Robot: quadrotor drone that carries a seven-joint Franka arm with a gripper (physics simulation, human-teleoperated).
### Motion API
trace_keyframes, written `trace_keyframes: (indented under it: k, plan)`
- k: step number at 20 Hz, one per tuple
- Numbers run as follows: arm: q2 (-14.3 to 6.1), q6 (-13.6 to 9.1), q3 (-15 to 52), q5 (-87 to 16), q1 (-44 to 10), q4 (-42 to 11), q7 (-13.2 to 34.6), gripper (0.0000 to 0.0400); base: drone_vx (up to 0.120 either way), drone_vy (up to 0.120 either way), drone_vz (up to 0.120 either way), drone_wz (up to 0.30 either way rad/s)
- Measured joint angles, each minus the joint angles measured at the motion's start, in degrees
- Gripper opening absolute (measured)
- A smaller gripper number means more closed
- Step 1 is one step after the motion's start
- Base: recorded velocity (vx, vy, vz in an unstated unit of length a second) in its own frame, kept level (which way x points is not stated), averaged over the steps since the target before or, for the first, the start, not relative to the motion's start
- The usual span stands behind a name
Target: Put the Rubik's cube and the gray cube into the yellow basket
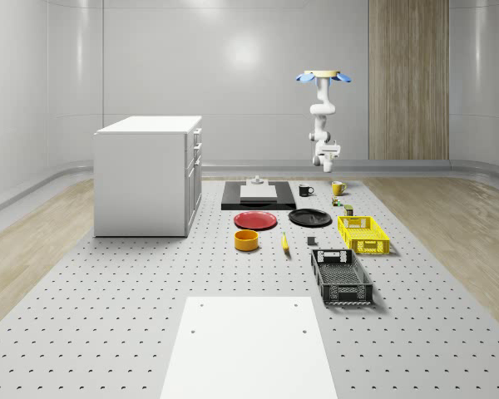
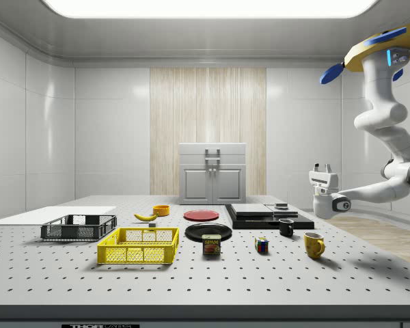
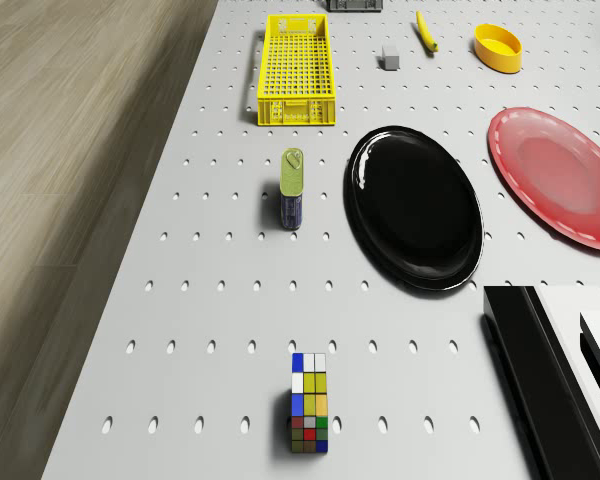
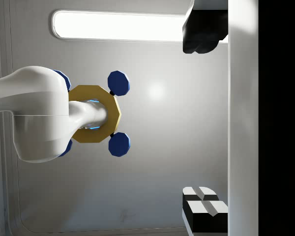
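The Rubik's cube [image 1: 338, 202] [image 2: 262, 245] [image 3: 309, 403] stands on the perforated table between a food can and the yellow mug. Farther toward the near end, the small gray cube [image 1: 312, 242] [image 3: 389, 56] lies beside the yellow basket [image 1: 363, 233] [image 2: 139, 245] [image 3: 298, 70], which holds nothing. The drone [image 1: 324, 76] [image 2: 389, 48] hovers high over the table's far end, near the mugs. Its arm hangs down and bends back, so the gripper [image 1: 328, 148] [image 2: 321, 169] [image 4: 205, 123] points upward, open and holding nothing, well above the Rubik's cube.
A food can [image 3: 293, 187], black plate [image 3: 415, 207] and red plate [image 3: 560, 175] lie between cube and basket. Yellow mug [image 2: 314, 244], black mug [image 2: 286, 227], black basket [image 1: 341, 277], banana [image 1: 284, 243], bowl [image 1: 246, 240], black platform [image 1: 258, 194] and white cabinet [image 1: 148, 174] also stand here.
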Motion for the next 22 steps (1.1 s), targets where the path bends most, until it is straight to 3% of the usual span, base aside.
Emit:
trace_keyframes:
  k: [9,15,18,22]
  plan:
    - [-0.39,0.48,4.76,-6.70,-1.47,-0.74,0.89,0.0400,0.120,0.000,0.000,0.000]
    - [-1.24,1.16,14.84,-21.10,-4.70,-3.89,2.98,0.0400,0.120,0.000,-0.020,0.000]
    - [-2.40,1.84,23.70,-34.38,-7.83,-8.87,5.34,0.0400,0.120,0.000,-0.120,0.000]
    - [-5.21,2.54,38.23,-58.65,-14.46,-21.57,11.46,0.0400,0.120,0.000,-0.120,0.000]
